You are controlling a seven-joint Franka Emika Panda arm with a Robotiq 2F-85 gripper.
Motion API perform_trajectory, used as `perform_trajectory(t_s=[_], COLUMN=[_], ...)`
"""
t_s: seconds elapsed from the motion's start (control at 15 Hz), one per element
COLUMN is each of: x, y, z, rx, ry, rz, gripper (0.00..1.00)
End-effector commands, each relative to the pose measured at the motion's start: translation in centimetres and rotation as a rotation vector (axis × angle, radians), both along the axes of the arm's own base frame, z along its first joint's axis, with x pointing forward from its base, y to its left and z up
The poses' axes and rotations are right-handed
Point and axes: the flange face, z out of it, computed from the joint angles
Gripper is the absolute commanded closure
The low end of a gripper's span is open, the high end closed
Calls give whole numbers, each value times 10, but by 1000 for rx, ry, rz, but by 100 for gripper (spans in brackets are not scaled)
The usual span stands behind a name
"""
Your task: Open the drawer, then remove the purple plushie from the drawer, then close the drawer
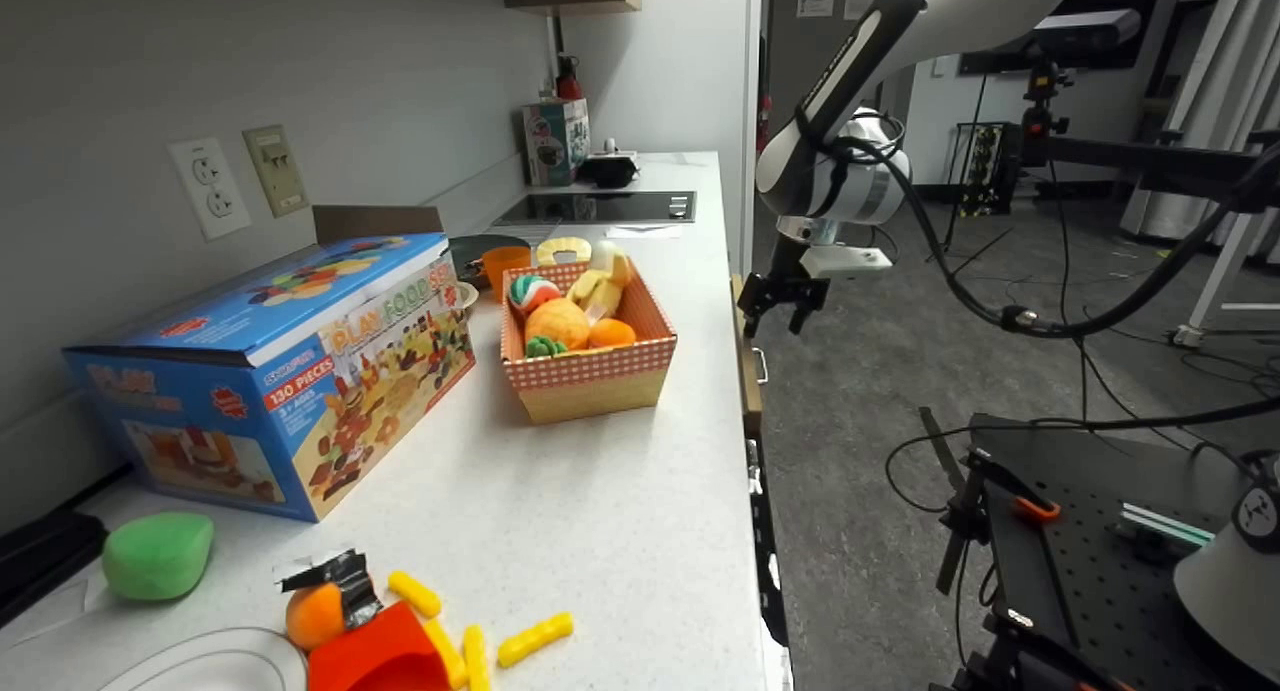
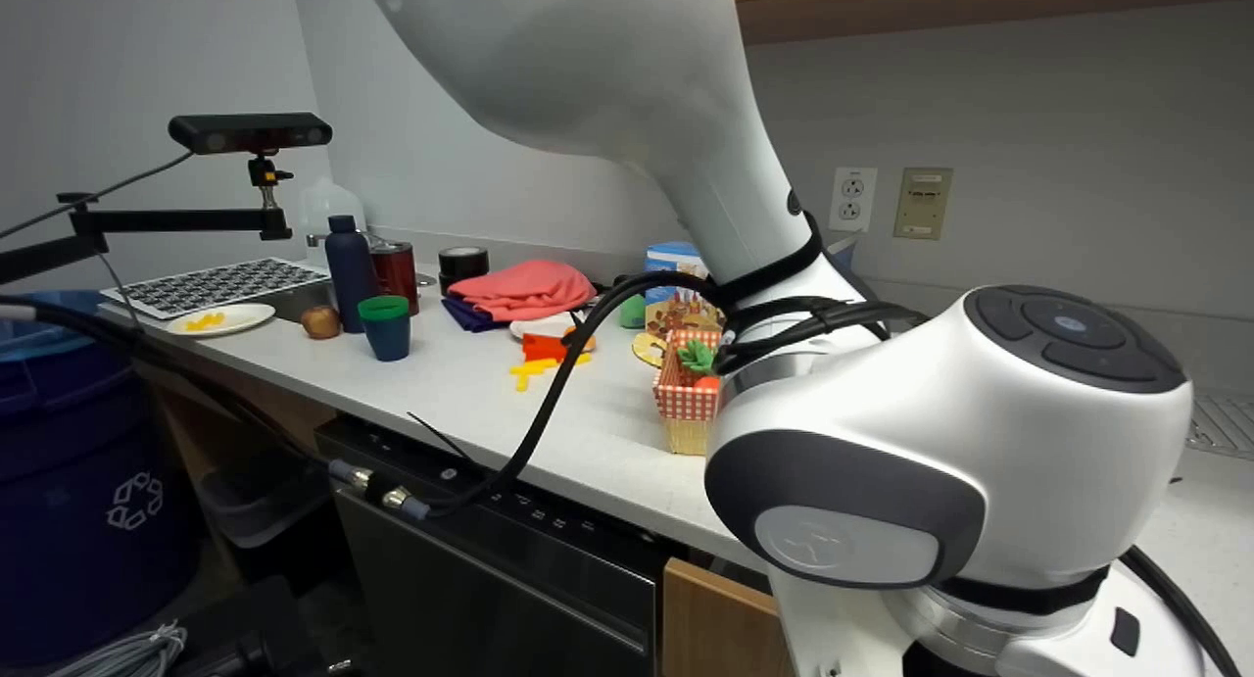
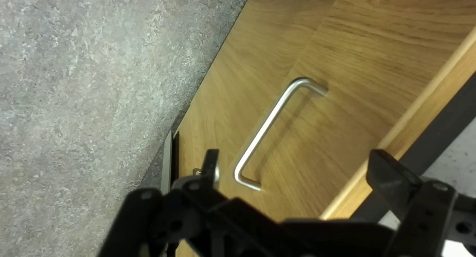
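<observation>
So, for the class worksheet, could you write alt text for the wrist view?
An open black gripper, holding nothing, faces a diagonal silver bar handle on a wood-coloured drawer front. Grey speckled floor fills the upper left.

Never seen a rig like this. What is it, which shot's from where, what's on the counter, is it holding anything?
It's one white robot arm ending in a black pincer. Two pictures are taken from outside the robot; the wrist view comes from a camera on the arm, aimed at a wooden drawer with a metal handle. On the counter are, among other things, a basket of toy food, a blue play-food box, a green toy and yellow sticks. The pincer's fingers stand apart, gripping nothing.
</observation>
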Motion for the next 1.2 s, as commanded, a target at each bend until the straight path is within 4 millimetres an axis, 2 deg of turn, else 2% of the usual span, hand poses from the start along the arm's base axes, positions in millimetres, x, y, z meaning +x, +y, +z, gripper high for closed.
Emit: perform_trajectory(t_s=[0.0,0.2,0.33,0.67,1.13], x=[-13,-27,-33,-24,-20], y=[-13,-16,-15,-15,-17], z=[-19,-25,-21,-14,-49], rx=[-23,-39,-43,-38,-23], ry=[19,30,13,-29,20], rz=[-40,-49,-52,-76,-89], gripper=[0,0,0,0,0])
